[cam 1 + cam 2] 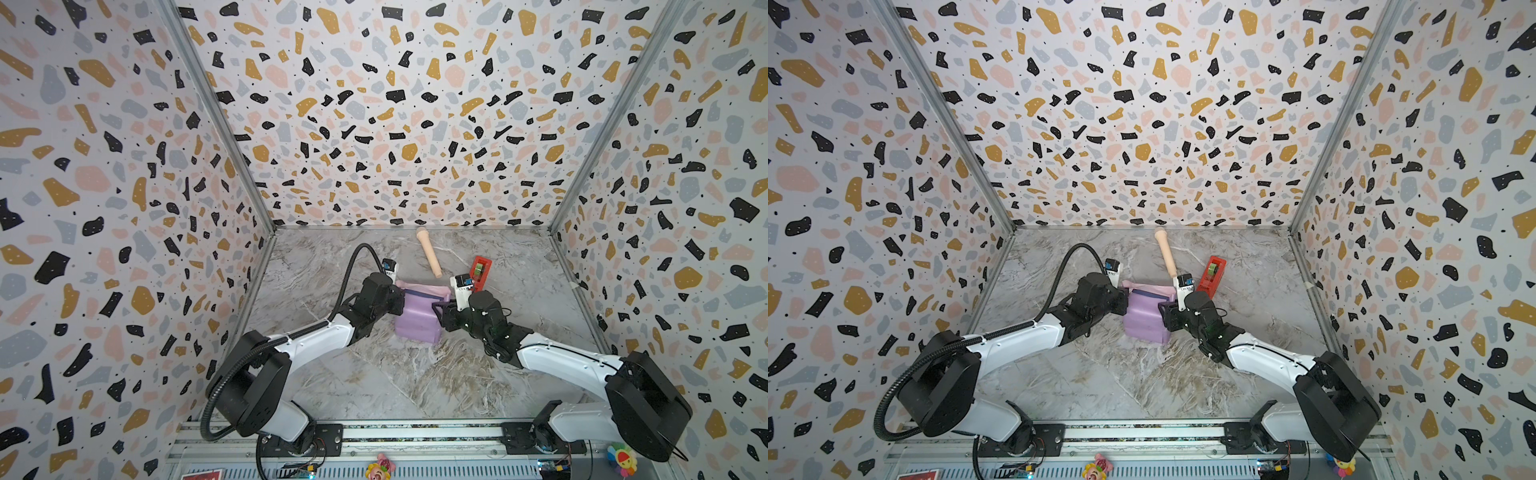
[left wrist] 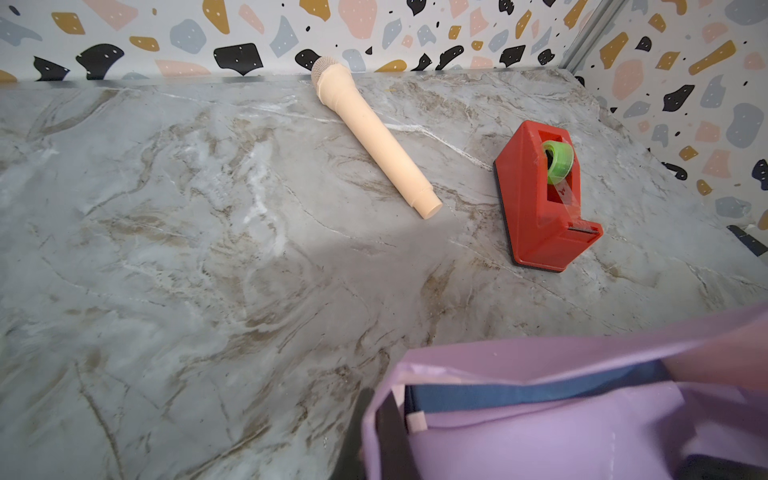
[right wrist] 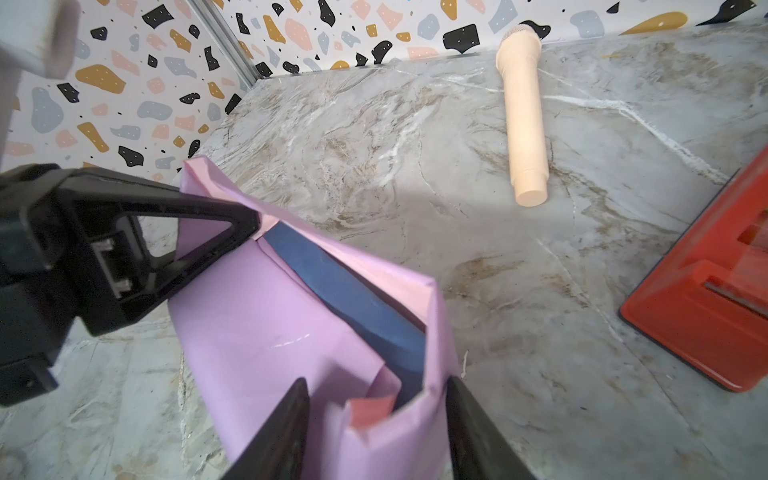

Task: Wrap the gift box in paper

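The gift box (image 1: 419, 294) (image 1: 1148, 293) stands mid-table, wrapped loosely in the paper (image 1: 415, 320) (image 1: 1144, 320), lilac outside and pink inside. Only a navy strip of the box (image 2: 519, 392) (image 3: 353, 299) shows in the open top gap. My left gripper (image 1: 402, 299) (image 2: 376, 399) is at the package's left end, shut on the paper's (image 2: 540, 436) upper edge. The right wrist view shows its black finger (image 3: 249, 226) pinching that corner. My right gripper (image 1: 438, 313) (image 3: 376, 386) straddles the right end, both fingers pressed against the paper-covered (image 3: 257, 324) box sides.
A beige toy microphone (image 1: 429, 257) (image 2: 374, 137) lies behind the package toward the back wall. A red tape dispenser (image 1: 481, 272) (image 2: 540, 199) with a green roll stands at the back right, just behind my right wrist. Patterned walls enclose three sides of the marble table (image 1: 374, 374).
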`<state>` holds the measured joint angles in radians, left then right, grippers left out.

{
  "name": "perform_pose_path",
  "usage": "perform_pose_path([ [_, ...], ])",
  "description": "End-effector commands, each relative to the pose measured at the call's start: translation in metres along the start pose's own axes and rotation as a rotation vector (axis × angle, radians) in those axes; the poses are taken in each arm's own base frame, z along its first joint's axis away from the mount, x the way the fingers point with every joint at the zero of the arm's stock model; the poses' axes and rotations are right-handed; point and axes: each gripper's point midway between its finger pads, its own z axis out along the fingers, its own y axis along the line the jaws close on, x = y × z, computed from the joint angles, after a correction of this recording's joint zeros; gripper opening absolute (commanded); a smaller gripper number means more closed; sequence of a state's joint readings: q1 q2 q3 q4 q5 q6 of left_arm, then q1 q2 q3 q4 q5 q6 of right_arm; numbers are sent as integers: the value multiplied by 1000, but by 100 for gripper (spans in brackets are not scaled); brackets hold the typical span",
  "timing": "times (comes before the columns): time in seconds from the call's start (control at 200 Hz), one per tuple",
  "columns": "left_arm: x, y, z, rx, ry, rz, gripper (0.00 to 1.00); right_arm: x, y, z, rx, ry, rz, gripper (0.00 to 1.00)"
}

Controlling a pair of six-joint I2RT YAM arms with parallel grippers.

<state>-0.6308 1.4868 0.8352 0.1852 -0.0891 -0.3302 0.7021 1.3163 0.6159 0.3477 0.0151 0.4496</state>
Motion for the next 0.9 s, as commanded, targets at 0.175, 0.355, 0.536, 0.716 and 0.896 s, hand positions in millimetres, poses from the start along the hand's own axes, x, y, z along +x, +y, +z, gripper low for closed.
perform_pose_path([
  [0.175,-15,-3,-9,-8,-14,-10,0,24,-14,5,59,104,-20,52],
  [0.355,-15,-8,-13,10,-9,-26,0,22,-16,7,62,107,-24,52],
  [0.536,-13,-3,-22,-16,-17,-71,0,12,-16,7,51,104,-43,52],
  [0.716,-11,0,-29,-25,-36,-126,7,9,-16,11,20,121,-62,52],
  [0.896,-13,7,-38,-56,-61,-134,32,13,-14,14,0,140,-65,52],
])
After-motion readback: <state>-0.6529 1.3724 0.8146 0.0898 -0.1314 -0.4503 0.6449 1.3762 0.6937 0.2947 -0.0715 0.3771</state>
